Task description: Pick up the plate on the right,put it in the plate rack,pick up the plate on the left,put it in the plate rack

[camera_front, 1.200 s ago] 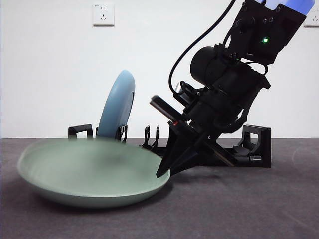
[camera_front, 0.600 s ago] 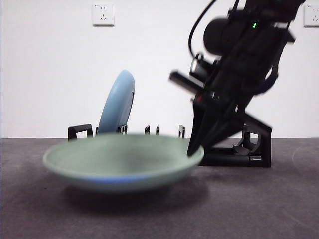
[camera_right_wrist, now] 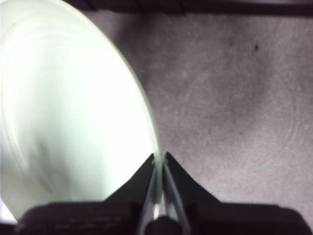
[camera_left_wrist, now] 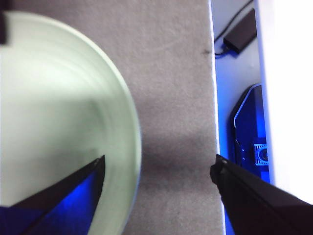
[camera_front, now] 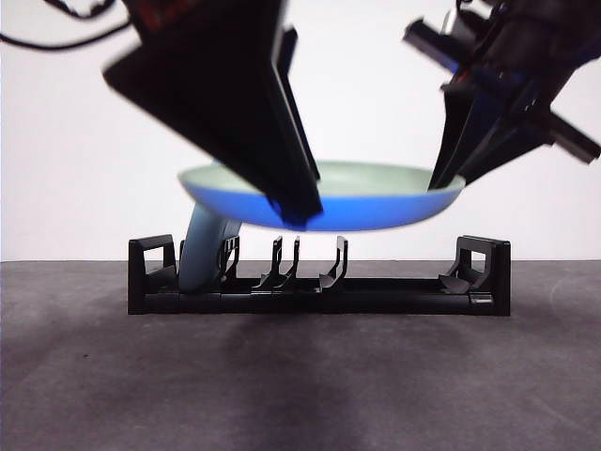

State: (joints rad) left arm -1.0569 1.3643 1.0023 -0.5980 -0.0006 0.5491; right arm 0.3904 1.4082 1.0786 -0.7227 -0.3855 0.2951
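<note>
Pale green plate (camera_front: 376, 178) level in mid-air above long black plate rack (camera_front: 319, 293), blue plate (camera_front: 202, 249) upright inside.

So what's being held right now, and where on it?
The right gripper is shut on the rim of the green plate, which hangs level above the rack. The left gripper is open beside the plate's other edge, holding nothing.

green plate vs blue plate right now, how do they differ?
Pose: the green plate is nearly level in the air above the plate rack; the blue plate stands on edge in the rack near one end.
Hold: the right gripper is shut on the green plate's rim and the open left gripper straddles its other rim; nothing grips the blue plate.
Colour: pale green against light blue.
Shared: both are round, shallow plates.
</note>
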